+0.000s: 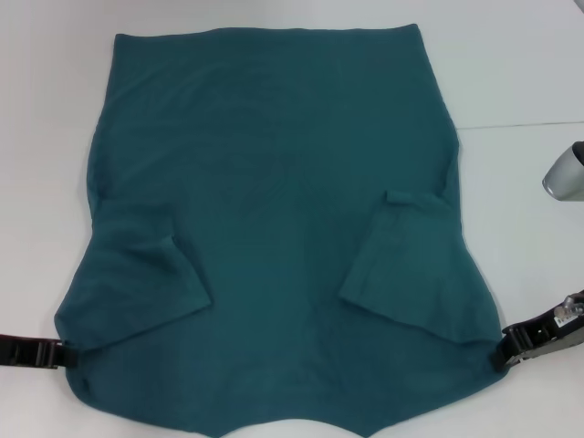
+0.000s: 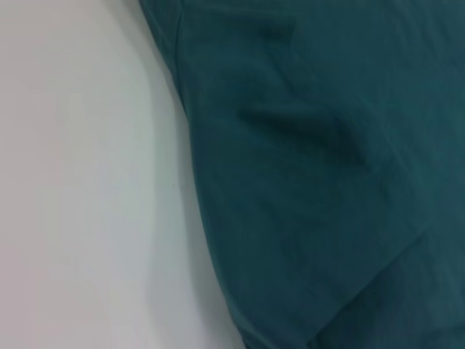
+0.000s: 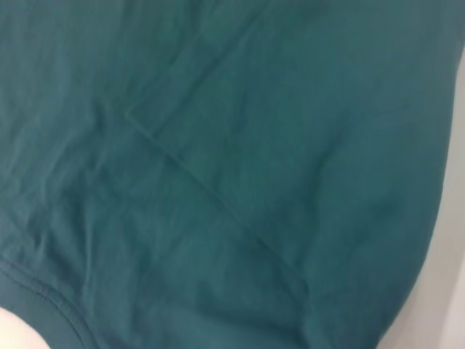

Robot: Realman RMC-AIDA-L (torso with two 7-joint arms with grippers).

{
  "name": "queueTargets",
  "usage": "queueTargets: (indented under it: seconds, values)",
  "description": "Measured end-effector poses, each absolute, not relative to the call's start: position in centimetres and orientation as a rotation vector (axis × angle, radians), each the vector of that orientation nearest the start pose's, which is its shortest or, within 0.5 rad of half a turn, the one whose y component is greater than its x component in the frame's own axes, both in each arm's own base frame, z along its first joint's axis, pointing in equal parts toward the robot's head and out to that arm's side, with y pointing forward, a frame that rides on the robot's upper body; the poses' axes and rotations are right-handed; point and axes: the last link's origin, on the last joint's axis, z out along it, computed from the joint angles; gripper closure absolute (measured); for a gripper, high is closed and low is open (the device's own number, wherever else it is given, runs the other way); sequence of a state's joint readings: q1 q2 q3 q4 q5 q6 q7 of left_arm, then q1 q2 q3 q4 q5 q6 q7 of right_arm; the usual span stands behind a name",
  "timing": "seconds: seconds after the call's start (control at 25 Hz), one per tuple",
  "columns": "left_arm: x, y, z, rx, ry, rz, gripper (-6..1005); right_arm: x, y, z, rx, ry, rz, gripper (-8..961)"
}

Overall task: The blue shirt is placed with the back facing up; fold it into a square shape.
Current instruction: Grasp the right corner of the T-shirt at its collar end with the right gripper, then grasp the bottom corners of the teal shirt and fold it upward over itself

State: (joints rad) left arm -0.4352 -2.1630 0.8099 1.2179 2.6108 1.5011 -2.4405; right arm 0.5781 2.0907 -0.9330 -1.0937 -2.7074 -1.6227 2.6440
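The blue shirt [image 1: 274, 228] lies flat on the white table [image 1: 511, 73], spread between the 2 grippers, both sleeves already folded inward over the body. The left gripper [image 1: 57, 354] meets its near left corner and the right gripper [image 1: 505, 349] its near right corner (whether either is clamped on cloth, I cannot tell). Judging by this, the lengthwise folds into a square remain.
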Motion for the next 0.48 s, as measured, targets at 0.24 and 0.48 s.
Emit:
queueTargets:
  seconds: [0.24,0.48]
  values:
    - [-29.5,32.5,4.2,-2.212,-1.539,0.06,984,27.2,34.2,3.6,-2.264,1.623,-0.369,896]
    - [-29.0,32.3,4.2,-2.239,-1.575,0.078,984,26.5,34.3,4.4,-2.332,1.558,-0.423,897]
